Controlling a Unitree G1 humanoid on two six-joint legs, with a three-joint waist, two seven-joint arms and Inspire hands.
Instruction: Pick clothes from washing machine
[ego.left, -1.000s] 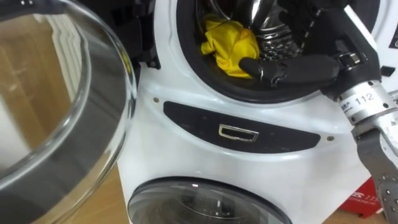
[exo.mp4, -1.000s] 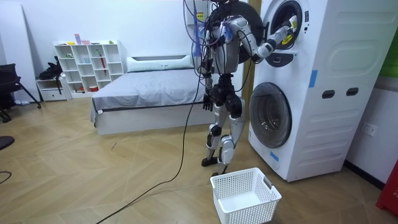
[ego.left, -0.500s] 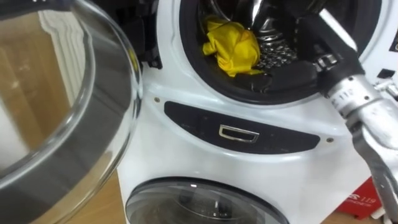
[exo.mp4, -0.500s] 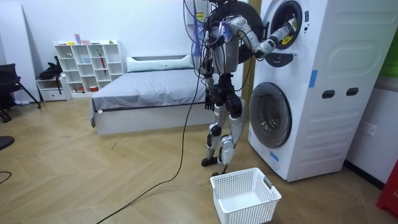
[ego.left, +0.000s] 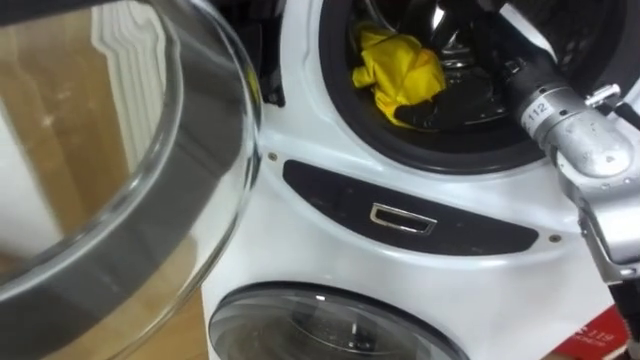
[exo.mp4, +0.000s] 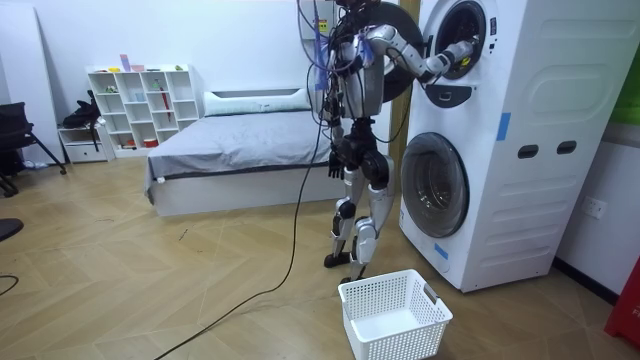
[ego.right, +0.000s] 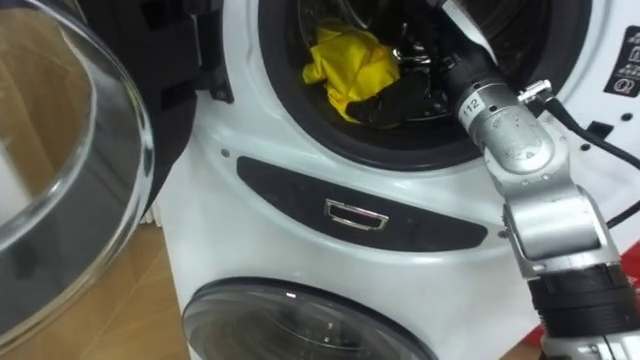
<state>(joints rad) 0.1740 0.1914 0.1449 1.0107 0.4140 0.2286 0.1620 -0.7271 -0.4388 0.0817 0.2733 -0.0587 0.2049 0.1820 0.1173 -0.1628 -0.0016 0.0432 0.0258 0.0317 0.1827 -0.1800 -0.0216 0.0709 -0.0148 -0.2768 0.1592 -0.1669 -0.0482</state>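
Yellow cloth (ego.left: 400, 68) in washing machine drum (ego.left: 345, 115), right hand (ego.right: 405, 100) just beside.

Upper drum (ego.left: 340, 95) holds 1 yellow cloth (ego.left: 400, 70) (crumpled, near the rim).

A pale band (ego.left: 537, 108) on the robot's right wrist carries three dark digits. A dark sticker (ego.right: 630, 50) at the upper right of the washing machine (ego.right: 300, 160) front bears print too small to read. A red object (ego.left: 600, 335) at lower right shows white characters, cut by the edge.
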